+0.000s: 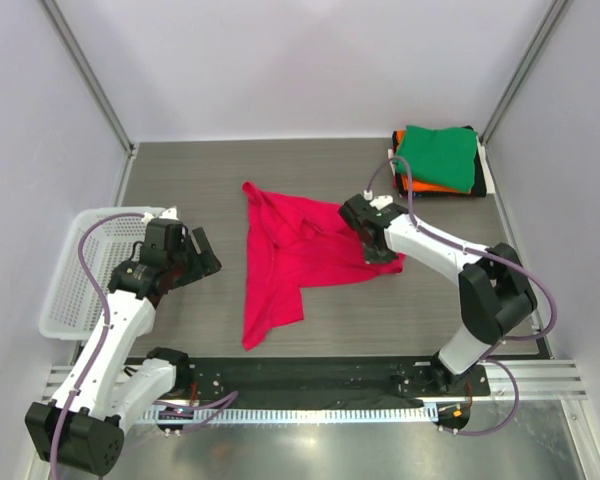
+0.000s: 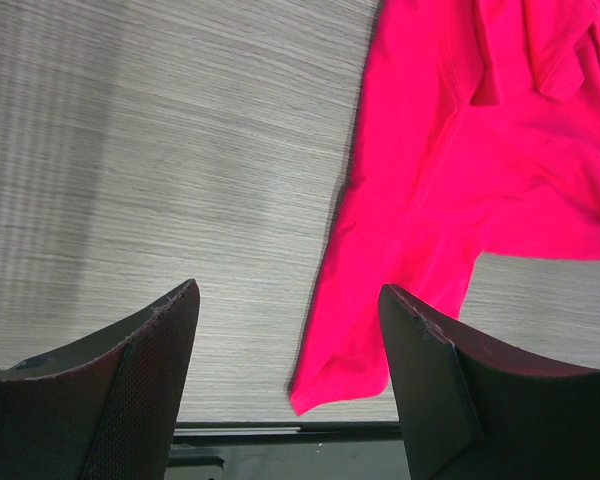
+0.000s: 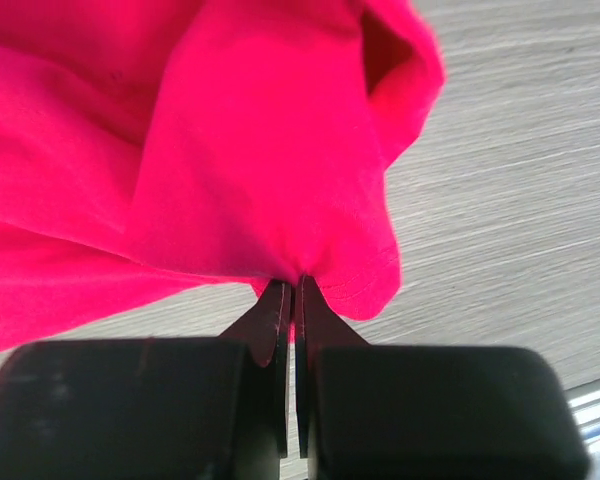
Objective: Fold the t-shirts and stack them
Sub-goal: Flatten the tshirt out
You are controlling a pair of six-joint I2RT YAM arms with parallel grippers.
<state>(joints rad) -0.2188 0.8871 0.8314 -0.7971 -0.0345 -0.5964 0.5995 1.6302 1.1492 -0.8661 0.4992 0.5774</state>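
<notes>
Pink-red t-shirt lies crumpled, unevenly spread on the surface. Right tool pinches its edge, fully closed; left tool gapes, empty.

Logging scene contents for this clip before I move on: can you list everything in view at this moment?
pink-red cloth t-shirt: one, bright pink-red, lying unfolded and rumpled at the middle of the table
stack of folded cloth t-shirts: one stack, green on top with orange and dark layers under it, far right corner
white plastic mesh basket: one, white, left edge of the table
grey wood-grain table: one, grey, under everything
left gripper: one, black, open, above bare table just left of the t-shirt
right gripper: one, black, shut on the t-shirt's right edge
</notes>
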